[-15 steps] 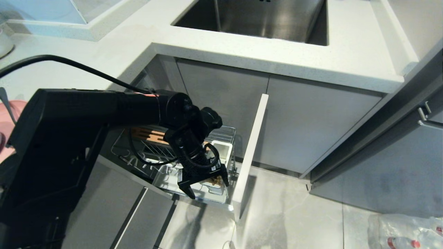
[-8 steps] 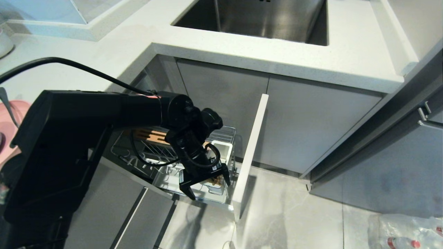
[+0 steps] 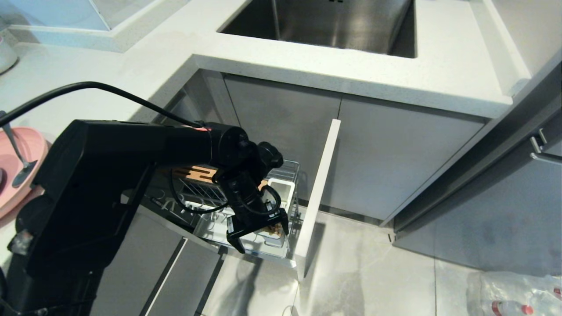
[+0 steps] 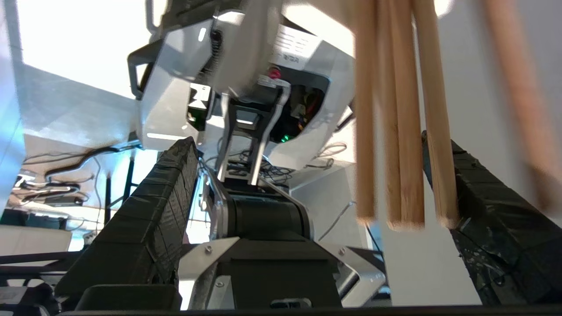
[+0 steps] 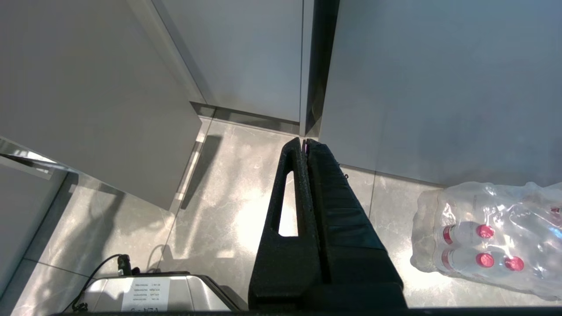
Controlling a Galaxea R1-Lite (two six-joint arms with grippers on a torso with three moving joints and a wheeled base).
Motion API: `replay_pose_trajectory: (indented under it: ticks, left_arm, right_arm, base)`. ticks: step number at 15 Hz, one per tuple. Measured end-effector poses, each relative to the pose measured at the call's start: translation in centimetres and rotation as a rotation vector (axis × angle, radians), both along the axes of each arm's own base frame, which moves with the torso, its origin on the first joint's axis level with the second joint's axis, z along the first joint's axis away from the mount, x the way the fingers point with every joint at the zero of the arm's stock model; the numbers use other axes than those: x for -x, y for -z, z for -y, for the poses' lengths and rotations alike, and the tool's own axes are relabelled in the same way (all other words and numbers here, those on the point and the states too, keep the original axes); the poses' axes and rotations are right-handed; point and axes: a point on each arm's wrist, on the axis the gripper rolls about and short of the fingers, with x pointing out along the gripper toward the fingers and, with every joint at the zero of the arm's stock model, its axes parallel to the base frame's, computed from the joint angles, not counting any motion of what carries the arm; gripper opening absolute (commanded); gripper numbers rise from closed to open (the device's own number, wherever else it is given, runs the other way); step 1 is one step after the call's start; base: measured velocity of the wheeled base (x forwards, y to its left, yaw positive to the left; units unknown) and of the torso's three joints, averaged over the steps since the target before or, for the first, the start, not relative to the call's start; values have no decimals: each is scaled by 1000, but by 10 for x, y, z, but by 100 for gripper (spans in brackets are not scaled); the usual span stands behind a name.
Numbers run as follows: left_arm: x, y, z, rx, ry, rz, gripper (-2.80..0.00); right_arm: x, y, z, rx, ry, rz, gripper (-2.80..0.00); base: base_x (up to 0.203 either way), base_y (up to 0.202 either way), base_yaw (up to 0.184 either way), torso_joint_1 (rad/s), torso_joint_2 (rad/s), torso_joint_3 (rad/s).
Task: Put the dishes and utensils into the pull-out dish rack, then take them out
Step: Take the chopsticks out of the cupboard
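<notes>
White stone counter with a steel sink (image 3: 333,22) fills the top of the head view; below it, at the centre, the chrome wire pull-out dish rack (image 3: 246,206) with a grey front panel stands open.

The left gripper (image 3: 259,235) hangs over the rack's front part, its jaws spread wide and holding nothing. In the left wrist view the thin light wooden chopsticks (image 4: 401,131) stand between the black fingers (image 4: 145,224), near one of them, without being pinched. The flat round pink plate (image 3: 19,166), with a slim silver metal utensil (image 3: 17,156) lying on it, sits at the left edge of the head view.

The right gripper (image 5: 305,147) is pressed shut above the floor, beside a pack of bottles (image 5: 487,237).

I think the risks are these: a finger could catch the chopsticks when the arm lifts and tip them out, or the arm's cable (image 3: 184,206) could hook on the upright wires.
</notes>
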Motion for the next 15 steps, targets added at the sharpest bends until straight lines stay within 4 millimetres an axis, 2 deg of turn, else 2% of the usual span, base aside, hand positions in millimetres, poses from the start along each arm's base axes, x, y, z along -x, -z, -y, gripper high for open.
replay_pose_trajectory:
  ticks: [9, 15]
  left_arm:
    - [0, 4, 3, 19, 10, -22, 0]
    - [-14, 7, 9, 107, -35, 51, 0]
  right_arm:
    - [0, 0, 0, 0, 0, 0, -280]
    - [0, 0, 0, 0, 0, 0, -280]
  base:
    - [0, 0, 0, 0, 0, 0]
    - [0, 0, 0, 0, 0, 0]
